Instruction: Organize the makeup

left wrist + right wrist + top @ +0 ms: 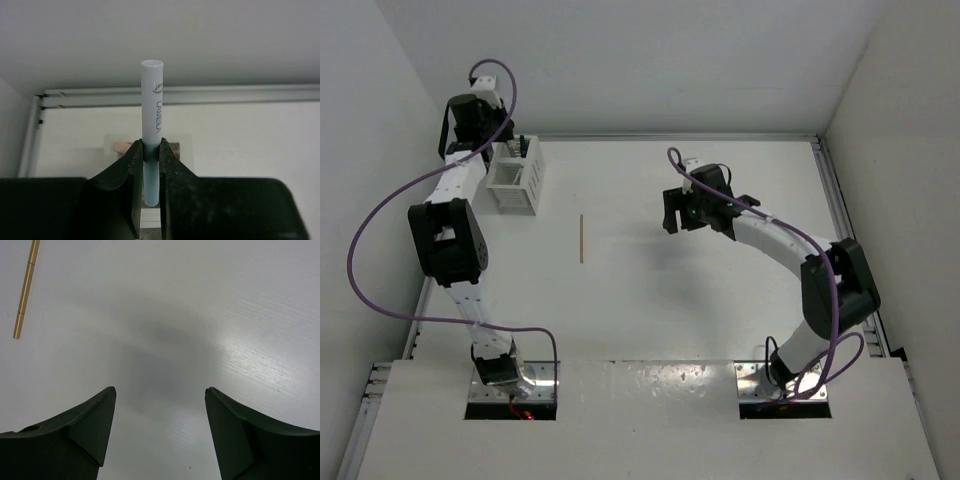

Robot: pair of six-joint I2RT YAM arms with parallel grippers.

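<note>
My left gripper (pixel 151 150) is shut on a pale blue makeup stick (pixel 152 105) that stands upright between the jaws, over the white slotted rack (pixel 514 180) at the far left of the table. Behind the jaws a pink tip (pixel 121 146) and a copper tip (pixel 173 148) show, standing in the rack. A tan stick (pixel 582 238) lies alone on the table; it also shows in the right wrist view (pixel 26 287). My right gripper (pixel 160 395) is open and empty above bare table, right of the tan stick. The left gripper (pixel 490 150) sits above the rack's far end.
Grey walls close in the table on the left, back and right. A metal rail (pixel 200 95) runs along the far edge behind the rack. The right arm (pixel 790 250) arcs over the right half of the table.
</note>
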